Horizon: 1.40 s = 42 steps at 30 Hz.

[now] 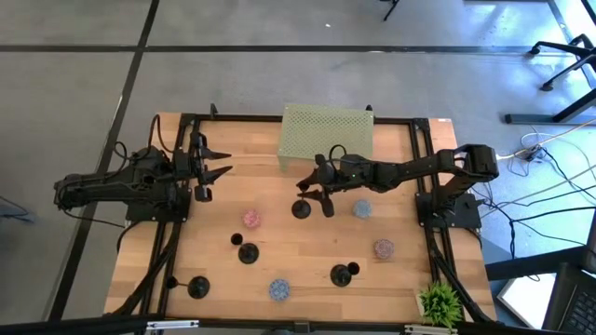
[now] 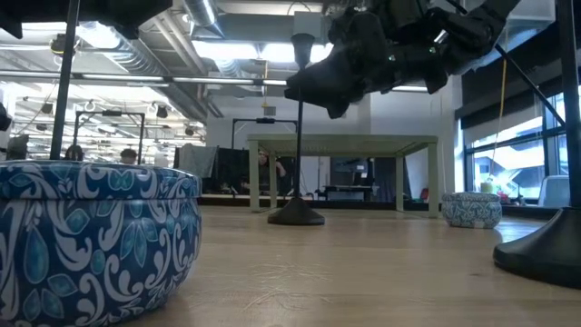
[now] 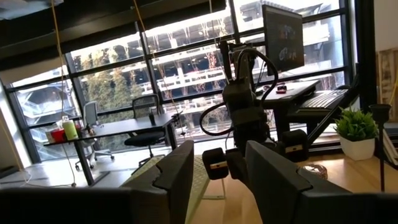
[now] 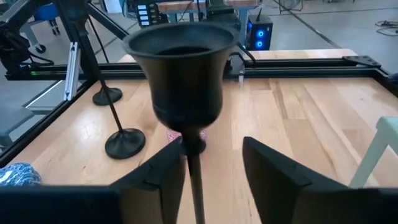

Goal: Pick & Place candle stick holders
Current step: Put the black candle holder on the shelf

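Four black candle stick holders stand upright on their round bases on the wooden table: one mid-table (image 1: pixel 301 208), one to its near left (image 1: pixel 247 252), one near left (image 1: pixel 197 287), one near right (image 1: pixel 343 274). My right gripper (image 1: pixel 312 194) is open around the mid-table holder's thin stem (image 4: pixel 194 180), just below its cup (image 4: pixel 180 62). In the low view that holder's base (image 2: pixel 297 214) rests on the table. My left gripper (image 1: pixel 223 161) is open and empty above the table's left side. My right gripper comes level at the mid-table holder's stem (image 4: pixel 190 163), high up under the cup, with one finger on each side. The stem stands close against one finger (image 4: pixel 165 171); I cannot tell whether it touches. The holder stands upright on the table.
A pale green mesh tray (image 1: pixel 326 130) stands at the far edge. Small patterned tins lie about: pink (image 1: pixel 251 219), blue (image 1: pixel 361 208), pink (image 1: pixel 384 248), blue (image 1: pixel 279 289). A potted plant (image 1: pixel 440 302) is at the near right corner.
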Motion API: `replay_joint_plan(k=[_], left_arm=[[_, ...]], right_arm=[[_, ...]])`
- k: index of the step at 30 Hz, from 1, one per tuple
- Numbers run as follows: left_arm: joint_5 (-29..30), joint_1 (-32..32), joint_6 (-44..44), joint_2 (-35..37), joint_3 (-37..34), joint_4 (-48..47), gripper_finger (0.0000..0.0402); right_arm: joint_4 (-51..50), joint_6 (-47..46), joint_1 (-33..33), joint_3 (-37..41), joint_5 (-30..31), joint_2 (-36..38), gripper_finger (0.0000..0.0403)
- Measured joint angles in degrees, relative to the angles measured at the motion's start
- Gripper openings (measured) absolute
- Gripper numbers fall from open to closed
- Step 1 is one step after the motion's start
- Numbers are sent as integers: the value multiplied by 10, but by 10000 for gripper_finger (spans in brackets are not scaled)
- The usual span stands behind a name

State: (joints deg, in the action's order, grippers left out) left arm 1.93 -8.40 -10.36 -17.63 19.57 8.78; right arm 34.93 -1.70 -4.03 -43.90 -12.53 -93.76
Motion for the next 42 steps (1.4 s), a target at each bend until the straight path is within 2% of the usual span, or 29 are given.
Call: replay_joint_plan(k=[7,11,16,22,26,31,33,35,42], left_arm=[[-1,0,10,0,0,-2,143],[-33,0,21,0,0,-24,143],[-97,0,24,0,0,-35,143],[-101,0,24,0,0,-35,143],[-101,1,24,0,0,-34,143],[-100,0,23,0,0,-34,143],[-100,0,23,0,0,-32,143],[-100,0,23,0,0,-27,143],[-99,0,15,0,0,-8,143]], right_arm=[[8,9,0,0,8,0,55],[36,1,0,0,33,3,21],[52,-4,-1,0,34,51,17],[46,-4,-2,0,61,155,16],[-1,-4,-9,0,129,239,16],[-86,11,-46,0,268,312,16],[-113,23,-70,0,323,322,16],[-127,28,-100,0,351,323,16],[-145,8,-202,0,337,318,16]])
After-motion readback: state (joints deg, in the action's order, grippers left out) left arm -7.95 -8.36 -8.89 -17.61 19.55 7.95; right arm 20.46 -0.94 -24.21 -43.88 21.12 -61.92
